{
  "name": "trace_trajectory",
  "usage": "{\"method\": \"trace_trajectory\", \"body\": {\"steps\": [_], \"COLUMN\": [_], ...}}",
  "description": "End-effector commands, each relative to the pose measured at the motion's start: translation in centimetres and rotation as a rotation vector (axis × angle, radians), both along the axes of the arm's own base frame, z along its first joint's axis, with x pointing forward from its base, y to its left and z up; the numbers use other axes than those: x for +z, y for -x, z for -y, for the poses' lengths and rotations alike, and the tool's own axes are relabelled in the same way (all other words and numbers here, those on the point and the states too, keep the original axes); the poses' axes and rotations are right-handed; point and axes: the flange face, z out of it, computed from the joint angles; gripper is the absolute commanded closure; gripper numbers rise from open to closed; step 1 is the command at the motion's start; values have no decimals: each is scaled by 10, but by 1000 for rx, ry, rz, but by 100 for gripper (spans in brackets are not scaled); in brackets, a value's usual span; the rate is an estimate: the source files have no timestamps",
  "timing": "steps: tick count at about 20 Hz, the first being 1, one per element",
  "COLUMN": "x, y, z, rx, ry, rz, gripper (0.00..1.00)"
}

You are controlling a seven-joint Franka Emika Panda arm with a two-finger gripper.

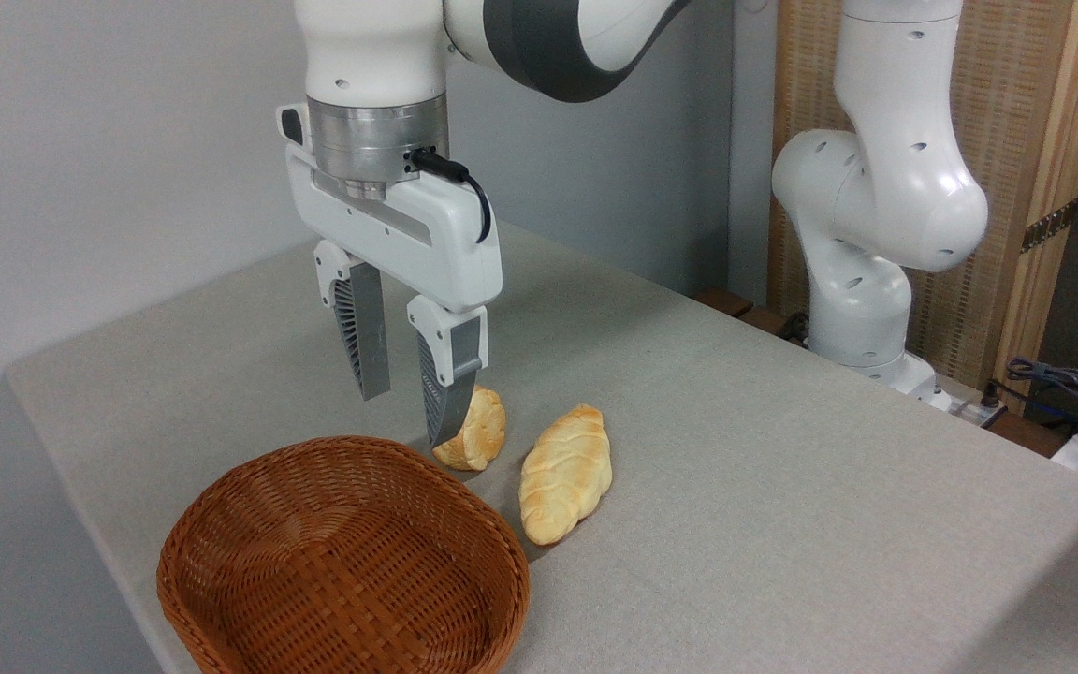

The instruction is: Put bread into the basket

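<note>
The bread (475, 431), a short golden-brown ridged roll, lies on the grey table just behind the far right rim of the reddish-brown wicker basket (342, 557). My gripper (405, 417) hangs above the table with its fingers pointing down and open, nothing between them. Its right fingertip (444, 421) overlaps the roll's left edge in the picture and hides part of it; whether it touches the roll I cannot tell. The basket holds nothing.
A longer pale braided loaf (564, 473) lies just right of the roll. The arm's white base (866, 234) stands at the table's far right edge, with cables (1063, 379) beyond it. A grey wall runs behind the table.
</note>
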Motion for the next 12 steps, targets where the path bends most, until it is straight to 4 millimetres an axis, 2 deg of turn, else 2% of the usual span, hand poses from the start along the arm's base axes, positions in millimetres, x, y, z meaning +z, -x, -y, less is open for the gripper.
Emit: {"method": "trace_trajectory", "body": {"steps": [1,6,12], "x": [7,5,-2], "y": [2,2,5], "z": [-3,-3,6], "rx": [-8,-8,-22], "ry": [-2,-4,-2], "rz": [-5,-11,-51], "gripper": [0,0,0]}}
